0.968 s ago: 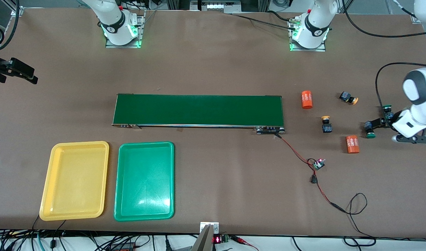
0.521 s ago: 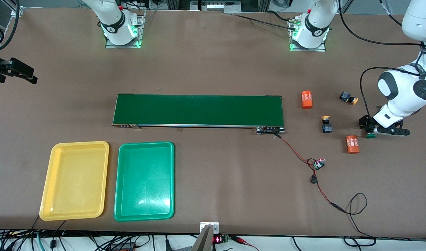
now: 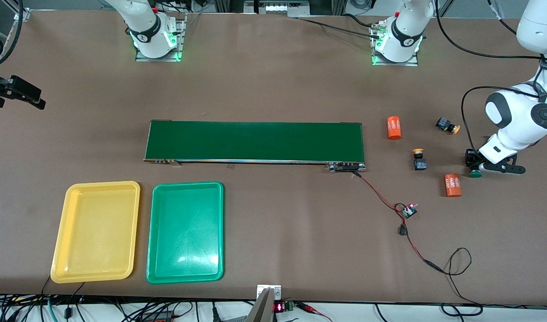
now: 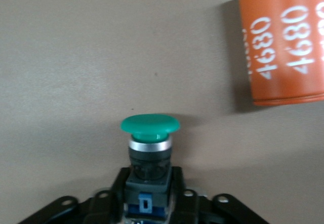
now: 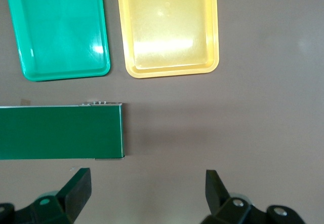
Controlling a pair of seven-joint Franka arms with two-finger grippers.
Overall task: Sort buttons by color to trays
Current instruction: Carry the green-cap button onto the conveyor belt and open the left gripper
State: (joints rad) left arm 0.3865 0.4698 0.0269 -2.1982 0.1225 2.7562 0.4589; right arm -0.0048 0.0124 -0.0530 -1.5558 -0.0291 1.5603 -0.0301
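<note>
Green-capped button [image 4: 150, 155]: lies on its side on the table between the fingers of the left gripper [image 3: 474, 164], cap pointing out past the fingertips. Two yellow-orange buttons sit apart from that gripper, toward the right arm's end: one [image 3: 418, 159] near it, on its side, the other [image 3: 447, 125] farther from the front camera, tipped over. Yellow tray [image 3: 96, 231] and green tray [image 3: 185, 232]: side by side, empty, well apart from the left gripper.

A brown table [image 3: 273, 80] is seen carrying a yellow tray [image 3: 96, 231] beside a green tray [image 3: 185, 232], a dark-green belt [image 3: 254, 141], two orange cylinders [image 3: 394, 128], three buttons [image 3: 419, 159] and a wired circuit board [image 3: 408, 210]
</note>
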